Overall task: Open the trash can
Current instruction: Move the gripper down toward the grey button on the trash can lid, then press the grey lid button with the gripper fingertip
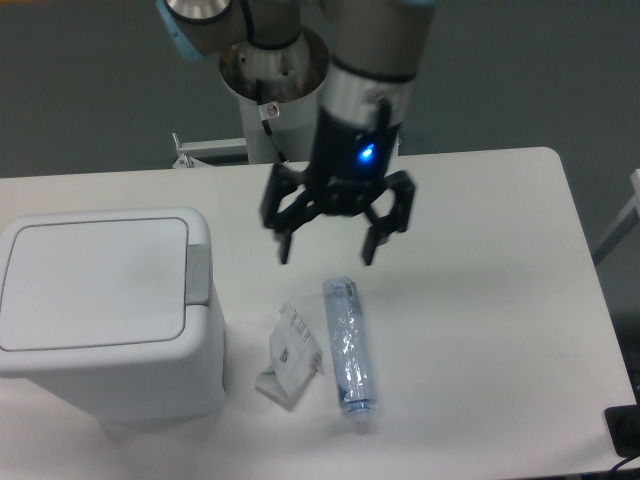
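Observation:
The trash can [100, 310] is a large white boxy bin at the left of the table. Its flat lid [95, 280] lies shut, and the grey push-button tab [198, 274] sits on its right rim. My gripper [327, 253] hangs above the table's middle, to the right of the bin and apart from it. Its two black fingers are spread wide and hold nothing.
A clear plastic bottle [350, 352] lies on the table just below the gripper. A crumpled white paper packet [289, 357] lies between the bottle and the bin. The robot's base [272, 80] stands at the table's far edge.

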